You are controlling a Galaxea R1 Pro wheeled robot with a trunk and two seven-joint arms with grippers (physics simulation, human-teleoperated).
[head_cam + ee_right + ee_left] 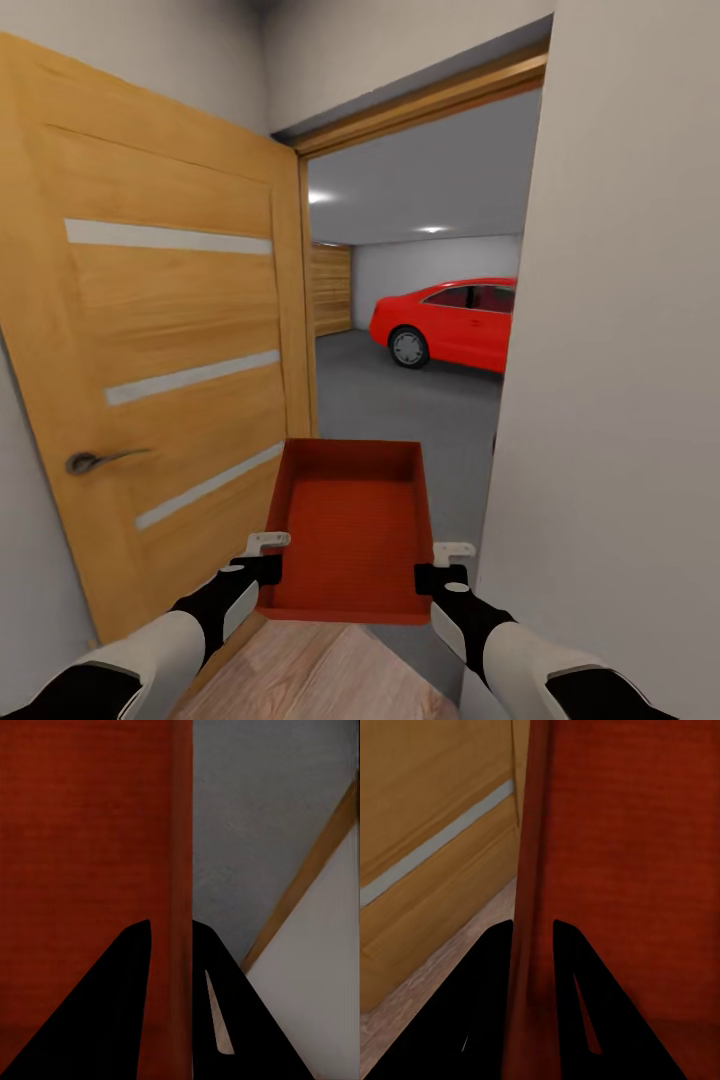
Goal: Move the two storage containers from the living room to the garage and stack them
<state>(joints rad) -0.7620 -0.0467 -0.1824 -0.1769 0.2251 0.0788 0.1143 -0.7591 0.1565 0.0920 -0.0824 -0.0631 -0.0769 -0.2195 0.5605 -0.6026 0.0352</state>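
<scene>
An orange-red storage container point(352, 525) hangs in front of me at a doorway, carried by both arms. My left gripper point(268, 558) is shut on its left wall, and in the left wrist view the black fingers point(480, 1005) pinch that wall point(531, 907). My right gripper point(440, 565) is shut on its right wall, which the right wrist view shows as a red wall point(180, 870) between the fingers point(112, 1012). Through the doorway lies the garage with its dark grey floor point(400, 400) and a red car point(452, 322).
An open wooden door point(160, 340) with a lever handle point(95, 460) stands close on the left. A white wall point(620, 350) bounds the doorway on the right. Light wood planks point(320, 675) lie under the container's near edge. A wooden panel point(330, 290) stands at the garage's back.
</scene>
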